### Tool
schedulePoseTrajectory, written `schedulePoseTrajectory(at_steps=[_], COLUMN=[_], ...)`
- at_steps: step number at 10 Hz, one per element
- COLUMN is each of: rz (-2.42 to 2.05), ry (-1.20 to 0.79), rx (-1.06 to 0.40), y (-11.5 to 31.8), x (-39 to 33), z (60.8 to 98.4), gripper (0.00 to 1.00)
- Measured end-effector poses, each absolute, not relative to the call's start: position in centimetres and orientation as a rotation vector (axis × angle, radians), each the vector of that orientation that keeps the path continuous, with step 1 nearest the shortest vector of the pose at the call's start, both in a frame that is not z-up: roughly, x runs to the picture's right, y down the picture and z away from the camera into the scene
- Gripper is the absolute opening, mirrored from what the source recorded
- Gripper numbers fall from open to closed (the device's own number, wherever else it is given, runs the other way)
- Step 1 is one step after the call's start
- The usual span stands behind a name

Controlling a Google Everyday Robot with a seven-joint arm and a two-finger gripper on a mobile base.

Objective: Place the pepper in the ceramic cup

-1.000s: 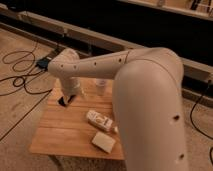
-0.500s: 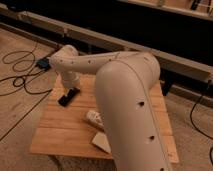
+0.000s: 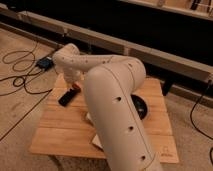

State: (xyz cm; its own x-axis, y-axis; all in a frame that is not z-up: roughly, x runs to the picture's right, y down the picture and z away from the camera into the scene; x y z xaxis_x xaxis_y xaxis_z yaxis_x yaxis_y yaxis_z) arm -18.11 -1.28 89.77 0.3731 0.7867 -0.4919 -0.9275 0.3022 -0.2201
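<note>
So over the last second the arm [image 3: 115, 115] swung its big white forearm right across my view. A second ago I could see most of the wooden table [image 3: 55, 135], but at this point the arm blocked the whole middle of it. The ceramic cup had been visible toward the back of the table and was now completely hidden behind the arm. Same for most of the white bottle. Only an edge of the black bowl [image 3: 141, 107] peeked out on the far side.

The gripper [image 3: 76, 87] had travelled a fair way. It was low over the left part of the table, still pointing nearly straight down. The claw stood wide apart, and I couldn't see it clamped on anything.

The pepper [image 3: 75, 86] was just a tiny red-orange fleck right beside the lower end of the gripper, on the left side of the table. I couldn't tell if it was touching the claw or just sitting next to it.

My read: the pick wasn't done yet, and with the cup out of sight I'd have been placing half blind.
</note>
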Motion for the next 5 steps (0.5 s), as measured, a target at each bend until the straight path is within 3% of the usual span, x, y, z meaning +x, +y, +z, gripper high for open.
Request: schedulePoseTrajectory(at_steps=[5], rz=[1.153], ry=[0.311], rx=[-0.525], y=[-3.0], x=[-18.0], z=[94.7], gripper=[0.65])
